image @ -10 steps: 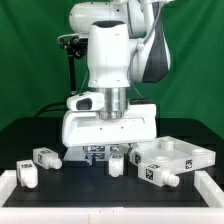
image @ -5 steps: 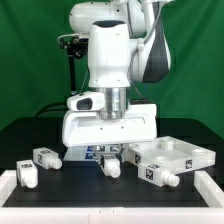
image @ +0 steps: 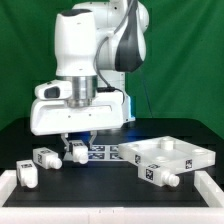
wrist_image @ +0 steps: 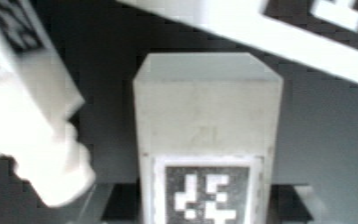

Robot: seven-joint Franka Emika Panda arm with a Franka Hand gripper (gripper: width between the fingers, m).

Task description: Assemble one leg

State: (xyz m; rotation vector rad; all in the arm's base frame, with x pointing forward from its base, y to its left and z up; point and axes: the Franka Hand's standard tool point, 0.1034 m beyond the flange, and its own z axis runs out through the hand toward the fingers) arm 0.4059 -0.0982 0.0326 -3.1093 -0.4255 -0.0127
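My gripper [image: 76,147] is shut on one leg [image: 78,155], a small white post with a square tag, held on its side just above the black table. In the wrist view the same leg [wrist_image: 204,110] fills the middle, tag end between the dark fingers [wrist_image: 123,200]; the gripper [wrist_image: 206,198] closes on its sides. Two more legs [image: 43,158] [image: 27,173] lie at the exterior view's left. One of them [wrist_image: 30,110] shows close beside the held leg in the wrist view.
The large flat white panel [image: 180,152] with round sockets lies at the exterior view's right, another leg [image: 158,176] at its front edge. The marker board [image: 104,152] lies behind the gripper and shows in the wrist view [wrist_image: 291,25]. A white rim [image: 110,214] borders the front.
The arm has swung toward the exterior view's left, carrying the leg from the middle of the table to a spot near the two loose legs.
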